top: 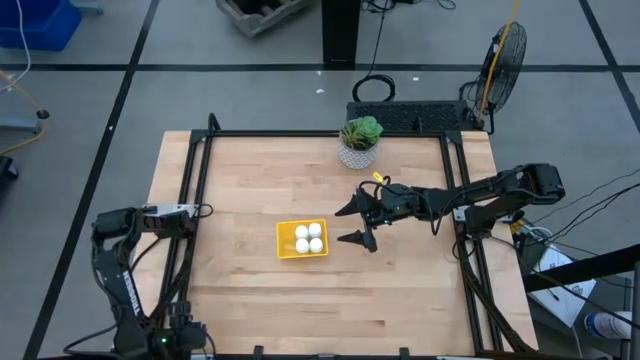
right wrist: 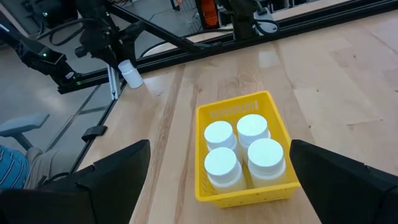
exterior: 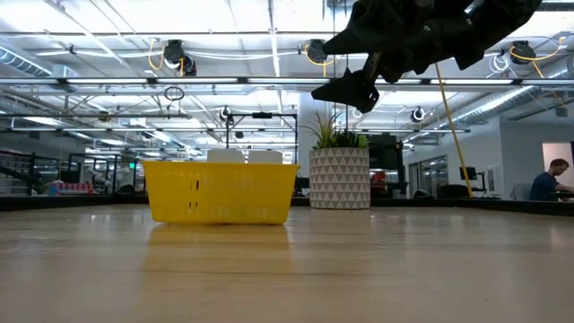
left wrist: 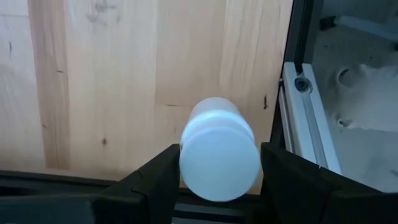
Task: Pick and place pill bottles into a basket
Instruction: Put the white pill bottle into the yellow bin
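The yellow basket (top: 301, 240) sits near the table's middle with several white pill bottles (right wrist: 239, 149) standing in it; it also shows in the low view (exterior: 220, 191). My right gripper (top: 357, 223) hangs open and empty above the table, just right of the basket, and shows high up in the low view (exterior: 354, 67). My left gripper (top: 185, 211) is at the table's left edge, shut on one more white pill bottle (left wrist: 219, 155), which also shows far off in the right wrist view (right wrist: 130, 73). My left gripper pinches the pill bottle between its two fingers, on opposite sides of the wide round end (left wrist: 188, 163) that faces the wrist camera. The bottle's length runs along the fingers. It stands on the table near the left rail.
A white patterned pot with a green plant (top: 358, 148) stands at the table's far edge, behind the basket. Black frame rails (top: 190, 200) run along the table's left and right sides. A person (exterior: 549, 179) sits in the room beyond.
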Tool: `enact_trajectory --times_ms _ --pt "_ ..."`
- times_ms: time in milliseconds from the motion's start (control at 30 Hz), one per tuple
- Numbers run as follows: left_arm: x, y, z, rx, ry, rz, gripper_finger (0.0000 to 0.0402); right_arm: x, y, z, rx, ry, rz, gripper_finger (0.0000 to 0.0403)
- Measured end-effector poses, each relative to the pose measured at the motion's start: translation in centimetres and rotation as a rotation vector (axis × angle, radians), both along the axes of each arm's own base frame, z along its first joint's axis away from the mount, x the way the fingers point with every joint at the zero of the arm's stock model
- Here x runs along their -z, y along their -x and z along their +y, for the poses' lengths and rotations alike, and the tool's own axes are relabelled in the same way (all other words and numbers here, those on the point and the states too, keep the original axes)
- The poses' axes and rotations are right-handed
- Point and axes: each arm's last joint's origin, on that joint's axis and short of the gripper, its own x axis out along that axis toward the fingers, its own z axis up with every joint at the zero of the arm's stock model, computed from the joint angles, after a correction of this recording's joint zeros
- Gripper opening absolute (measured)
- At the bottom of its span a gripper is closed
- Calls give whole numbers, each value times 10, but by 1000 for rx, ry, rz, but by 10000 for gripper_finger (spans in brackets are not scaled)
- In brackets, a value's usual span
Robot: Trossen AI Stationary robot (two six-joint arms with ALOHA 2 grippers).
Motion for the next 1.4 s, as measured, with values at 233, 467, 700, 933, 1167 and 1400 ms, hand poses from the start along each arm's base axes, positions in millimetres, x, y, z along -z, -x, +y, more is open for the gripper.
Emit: enact_trajectory --times_ms 233,467,700,933,1167,1400 --pt "0 -6 2 -1 -3 -8 227 0 0 0 0 0 0 380" --pt "0 -7 1 -5 5 -9 178 0 0 0 0 0 0 380" --pt "-1 -6 0 -25 23 22 163 0 0 0 0 0 0 380" --pt "-5 -24 10 -55 25 63 163 0 0 0 0 0 -1 380" --pt "-27 -60 46 -58 -43 41 163 0 0 0 0 0 -1 380" --pt "-59 -107 101 -26 -59 -75 163 0 0 1 -7 10 -3 380"
